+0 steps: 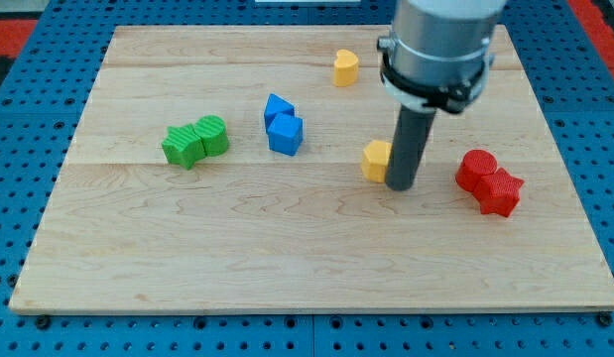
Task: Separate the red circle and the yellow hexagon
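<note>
- My tip [401, 185] is bearing on nothing visible but the board; the yellow hexagon [375, 160] is sitting just beside it toward the view's left, apparently touching.
- The tip is standing between the hexagon and the red circle [477, 168], which is lying near on the view's right, touching a red star-like block [500, 192].
- Bare wooden board [287, 258] is lying open beyond the hexagon toward the view's left and bottom, so pushing leftward looks safest; the red pair is sitting nearer the right edge.
- Well apart, blue blocks [283, 125], green blocks [195, 141] and a second yellow block [345, 67] are lying leftward and toward the top.
</note>
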Motion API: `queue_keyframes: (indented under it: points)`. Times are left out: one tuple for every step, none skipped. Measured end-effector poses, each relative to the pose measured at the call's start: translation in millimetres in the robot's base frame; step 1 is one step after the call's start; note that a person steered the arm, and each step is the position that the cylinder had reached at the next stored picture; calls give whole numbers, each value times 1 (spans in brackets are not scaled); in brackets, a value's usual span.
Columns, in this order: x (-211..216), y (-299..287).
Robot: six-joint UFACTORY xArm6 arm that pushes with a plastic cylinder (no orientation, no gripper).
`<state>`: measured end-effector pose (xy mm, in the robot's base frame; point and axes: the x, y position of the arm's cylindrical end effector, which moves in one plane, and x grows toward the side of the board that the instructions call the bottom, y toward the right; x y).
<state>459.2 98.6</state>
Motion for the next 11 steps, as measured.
queue_keyframes:
  points:
    - [-30, -3]
    - [-21, -18]
    - [-42, -42]
    - [-94, -47]
    - [-95, -51]
    - [-56, -53]
    - [-77, -90]
    - [-104, -80]
    - [-120, -66]
    - [-141, -65]
    - [-123, -48]
